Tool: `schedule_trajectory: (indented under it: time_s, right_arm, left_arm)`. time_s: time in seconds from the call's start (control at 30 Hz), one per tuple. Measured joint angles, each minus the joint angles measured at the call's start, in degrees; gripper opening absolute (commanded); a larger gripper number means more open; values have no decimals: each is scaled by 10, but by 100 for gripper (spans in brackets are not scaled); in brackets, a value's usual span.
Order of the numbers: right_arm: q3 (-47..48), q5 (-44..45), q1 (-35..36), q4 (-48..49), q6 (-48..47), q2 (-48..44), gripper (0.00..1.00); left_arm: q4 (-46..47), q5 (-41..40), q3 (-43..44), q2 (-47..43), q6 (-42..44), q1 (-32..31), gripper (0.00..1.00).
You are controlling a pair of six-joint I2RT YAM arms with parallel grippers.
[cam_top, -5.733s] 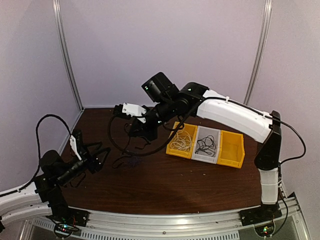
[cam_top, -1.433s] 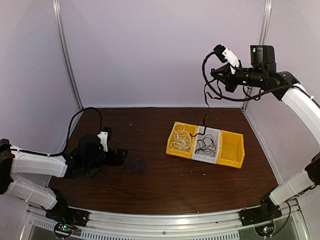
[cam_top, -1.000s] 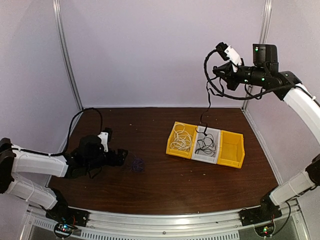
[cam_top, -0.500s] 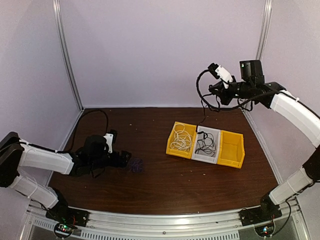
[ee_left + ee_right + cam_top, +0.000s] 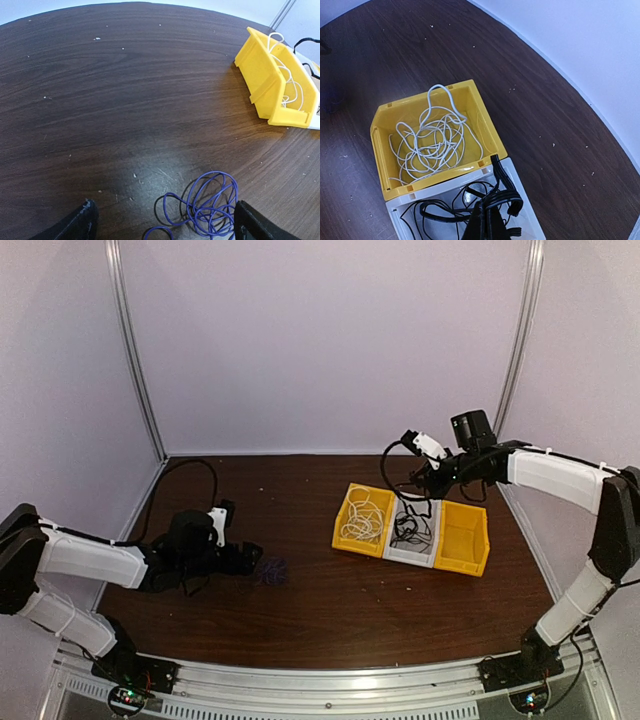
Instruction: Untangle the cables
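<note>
Two grippers, very different states. Left gripper (image 5: 162, 222) low over the table (image 5: 330, 600), jaws spread wide, both fingertips (image 5: 75, 225) showing at the bottom corners of the left wrist view, nothing between the pads. Purple cable (image 5: 205, 202), a loose coil of loops, lies on the wood between the spread fingers, nearer the right one; contact with it cannot be told.

Right gripper (image 5: 487, 217) clenched tight on a black cable (image 5: 502, 192), held just above the grey bin (image 5: 413, 530). The cable's bunched end loops over the fingers; more black cord lies coiled in the grey bin below.

White cable (image 5: 432, 145) sits tangled in the left yellow bin (image 5: 482, 122), one loop rising above the far rim. Right yellow bin (image 5: 463, 537) adjoins the grey one on the other side; all three touch in a row, set at a slant on the right half of the table.

Bare wood stretches between the purple coil and the bins, well apart. Near table edge is a metal rail (image 5: 330, 680); back and sides meet pale walls (image 5: 330, 350).
</note>
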Motion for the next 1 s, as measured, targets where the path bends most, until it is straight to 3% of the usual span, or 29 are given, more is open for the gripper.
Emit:
schedule_trajectory:
  time_s: [0.57,1.0]
  right_arm:
    - [-31,-34,0,-1,-18,55,0]
    - [-14,-39,0,-82,-71,95,0]
  left_arm:
    - [1,15,19,30,-14,0,94]
    - [2,16,18,28,-17,0,94]
